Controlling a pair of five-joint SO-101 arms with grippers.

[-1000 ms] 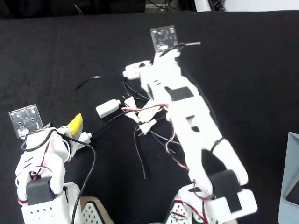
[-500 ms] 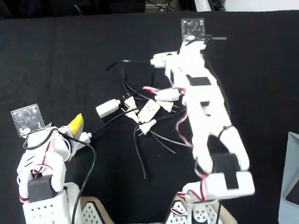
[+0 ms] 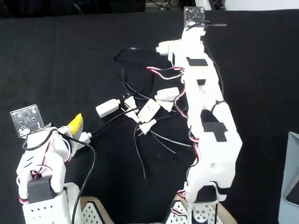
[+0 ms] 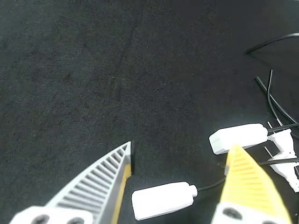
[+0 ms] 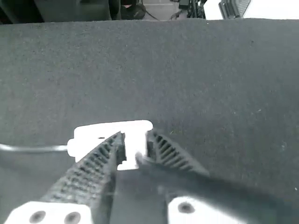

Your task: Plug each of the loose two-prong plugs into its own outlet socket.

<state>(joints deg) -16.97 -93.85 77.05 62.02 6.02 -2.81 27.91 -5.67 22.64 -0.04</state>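
Note:
At the far side of the black table [image 3: 261, 84], my right gripper [image 3: 169, 48] is shut on a plug that sits in a white socket piece [image 3: 163, 47]; its black cord [image 3: 126, 51] trails away across the cloth. The right wrist view shows the plug pinched between the dark fingers [image 5: 100, 158], the socket piece beyond them. My left gripper [image 4: 177, 163] stands open low over the cloth, a white socket [image 4: 161, 199] lying between its grey and yellow fingers [image 4: 247, 182]. Mid-table lie another socket [image 3: 107, 108], a two-prong plug [image 3: 130, 103], a socket [image 3: 149, 109] and a second plug [image 3: 147, 126].
Loose black cords [image 3: 140, 154] spread from the pile toward the arm bases. One more white piece [image 3: 167, 93] lies beside the right arm. A grey bin [image 3: 289, 177] stands at the table's right edge. The cloth to the far left is bare.
My right arm has swung toward the far edge with the plug held in the white socket piece, dragging its cord along. The left arm and the pile have stayed put.

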